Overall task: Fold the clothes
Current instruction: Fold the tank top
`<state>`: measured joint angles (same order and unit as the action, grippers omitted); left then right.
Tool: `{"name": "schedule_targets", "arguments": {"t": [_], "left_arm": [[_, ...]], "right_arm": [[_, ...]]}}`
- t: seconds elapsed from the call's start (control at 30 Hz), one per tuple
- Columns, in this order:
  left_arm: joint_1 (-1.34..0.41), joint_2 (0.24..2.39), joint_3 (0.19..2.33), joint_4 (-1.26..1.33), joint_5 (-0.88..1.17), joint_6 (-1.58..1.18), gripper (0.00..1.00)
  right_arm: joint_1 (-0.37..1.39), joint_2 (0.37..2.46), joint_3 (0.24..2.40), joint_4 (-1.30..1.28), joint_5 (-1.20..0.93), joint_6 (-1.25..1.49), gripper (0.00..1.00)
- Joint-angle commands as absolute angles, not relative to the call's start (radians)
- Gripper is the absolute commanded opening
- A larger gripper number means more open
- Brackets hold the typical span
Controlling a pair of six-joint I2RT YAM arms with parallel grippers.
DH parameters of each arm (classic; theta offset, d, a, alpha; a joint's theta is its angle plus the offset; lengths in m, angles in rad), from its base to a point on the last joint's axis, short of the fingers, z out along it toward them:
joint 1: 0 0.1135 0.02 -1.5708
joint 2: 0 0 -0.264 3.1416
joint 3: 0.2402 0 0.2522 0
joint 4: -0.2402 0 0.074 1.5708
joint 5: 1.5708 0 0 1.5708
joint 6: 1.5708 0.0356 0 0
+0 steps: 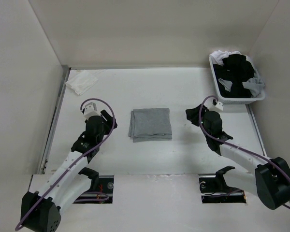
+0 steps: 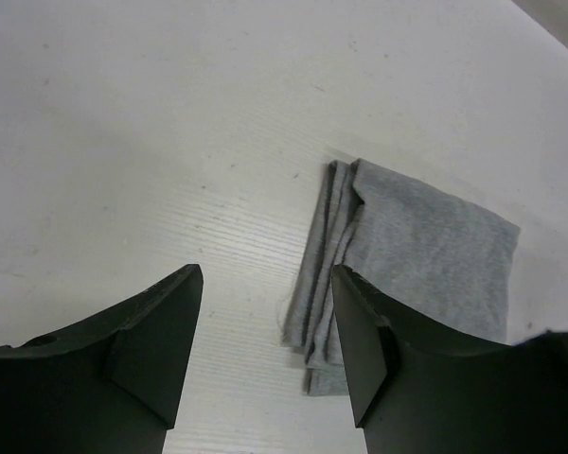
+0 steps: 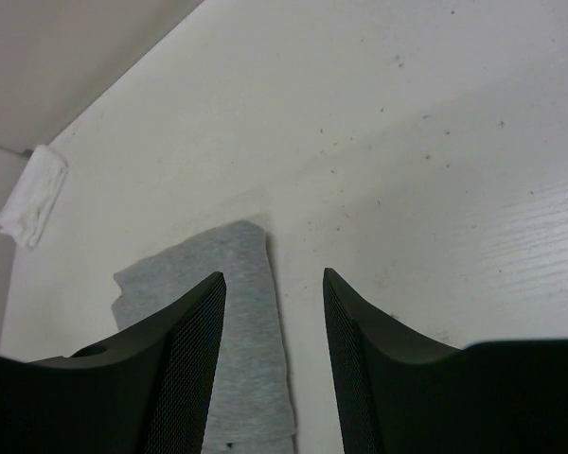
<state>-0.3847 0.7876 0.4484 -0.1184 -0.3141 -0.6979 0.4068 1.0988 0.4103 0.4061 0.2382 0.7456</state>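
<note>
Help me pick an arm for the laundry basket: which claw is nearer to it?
Right. The right claw hovers just short of the white basket's near left corner; the left claw is far off, beyond the folded grey T-shirt.

We are overlooking the table (image 1: 135, 87) from above and behind; both low wrist cameras are sharing the grey T-shirt (image 2: 426, 246).

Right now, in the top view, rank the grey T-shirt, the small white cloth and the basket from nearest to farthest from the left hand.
From the left hand:
1. Grey T-shirt, folded, just to its right, mid-table.
2. Small white cloth, far left corner.
3. Basket, far right corner.
</note>
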Motion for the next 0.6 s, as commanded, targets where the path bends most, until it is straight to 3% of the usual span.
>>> {"name": "schedule_targets", "arguments": {"t": [0.0,0.4,0.47,0.57], "left_arm": [[-0.355,0.767,0.494,-0.184,-0.342,-0.683,0.56],[-0.384,0.831,0.468,-0.126,-0.321,-0.709,0.57],[-0.399,0.845,0.462,-0.092,-0.314,-0.701,0.51],[-0.412,0.868,0.476,-0.083,-0.327,-0.686,0.54]], "right_arm": [[0.407,1.097,0.422,0.508,0.272,0.758,0.50],[0.413,1.150,0.443,0.506,0.256,0.750,0.50],[0.413,1.154,0.445,0.505,0.252,0.749,0.50],[0.412,1.166,0.449,0.505,0.247,0.749,0.50]]}}
